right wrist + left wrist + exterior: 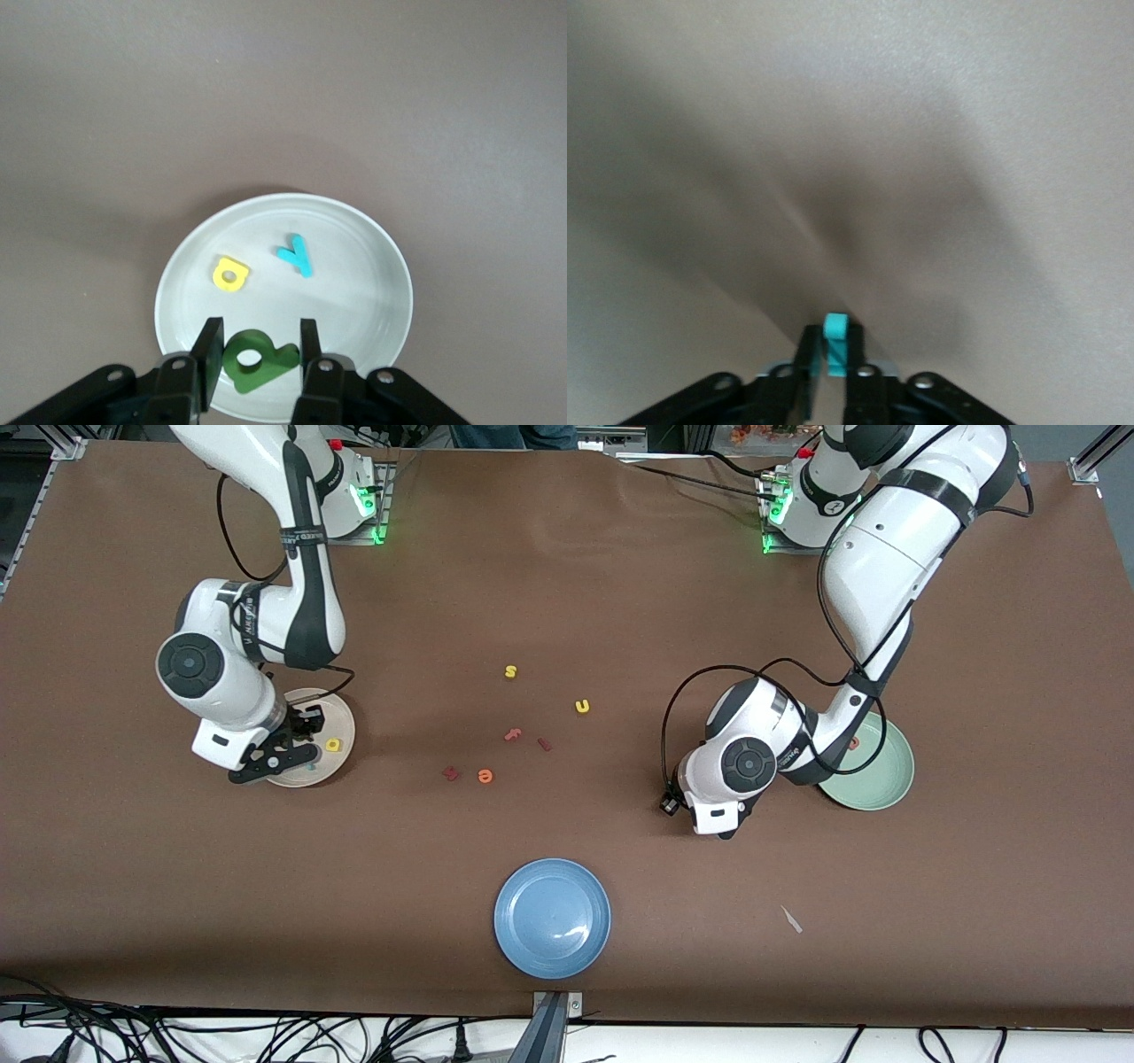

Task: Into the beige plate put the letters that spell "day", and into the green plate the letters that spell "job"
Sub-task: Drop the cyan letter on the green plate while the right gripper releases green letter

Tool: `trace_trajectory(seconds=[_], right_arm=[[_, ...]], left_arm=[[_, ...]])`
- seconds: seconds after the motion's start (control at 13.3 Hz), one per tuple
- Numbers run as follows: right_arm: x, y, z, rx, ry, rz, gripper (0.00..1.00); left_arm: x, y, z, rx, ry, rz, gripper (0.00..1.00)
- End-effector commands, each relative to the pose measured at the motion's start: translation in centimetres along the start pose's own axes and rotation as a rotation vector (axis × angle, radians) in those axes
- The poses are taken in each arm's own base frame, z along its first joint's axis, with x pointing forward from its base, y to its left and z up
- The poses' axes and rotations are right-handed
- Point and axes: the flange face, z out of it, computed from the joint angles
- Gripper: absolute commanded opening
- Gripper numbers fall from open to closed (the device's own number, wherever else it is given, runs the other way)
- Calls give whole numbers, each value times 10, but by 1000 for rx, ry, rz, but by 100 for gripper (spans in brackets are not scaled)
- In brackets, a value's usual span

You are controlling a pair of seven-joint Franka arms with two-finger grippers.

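Dark green "a" gripped in part-closed jaws of right gripper well above beige plate, with yellow "d" and teal "y" lying in it; thin teal "j" pinched in shut left gripper near green plate; release and carry-over judged next.

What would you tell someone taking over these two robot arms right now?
Right gripper: shut on the dark green toy letter "a", over the round beige plate.
Left gripper: shut on the thin teal toy letter "j", beside the round pale green plate.
Done: yellow "d" and teal "y" lie in the beige plate; a salmon-red letter lies in the green plate.
Left: release "a", deliver "j". No blue "o" is visible.
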Motion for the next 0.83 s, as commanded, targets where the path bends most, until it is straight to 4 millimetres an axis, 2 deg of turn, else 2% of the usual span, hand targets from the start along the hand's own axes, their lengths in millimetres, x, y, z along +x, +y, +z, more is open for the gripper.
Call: trace_trajectory(seconds=[0.0,0.08,0.23,0.38,0.53,0.75], right_arm=[[-8,-1,-3,42,19,-12,66],[-8,-1,-3,43,18,-12,79],[-8,-2,-3,60,20,3,90],[-7,-2,-4,62,22,10,94],[-5,-4,-7,62,27,14,94],[7,-11,-26,66,40,57,95]], left_arm=[[8,-7,-5,55,20,35,0],[14,-9,-18,70,23,67,0],[46,-25,-54,101,11,119,0],[76,-51,-95,147,-24,204,0],[113,-81,-119,179,-68,271,0],[165,-131,-129,222,-112,369,0]])
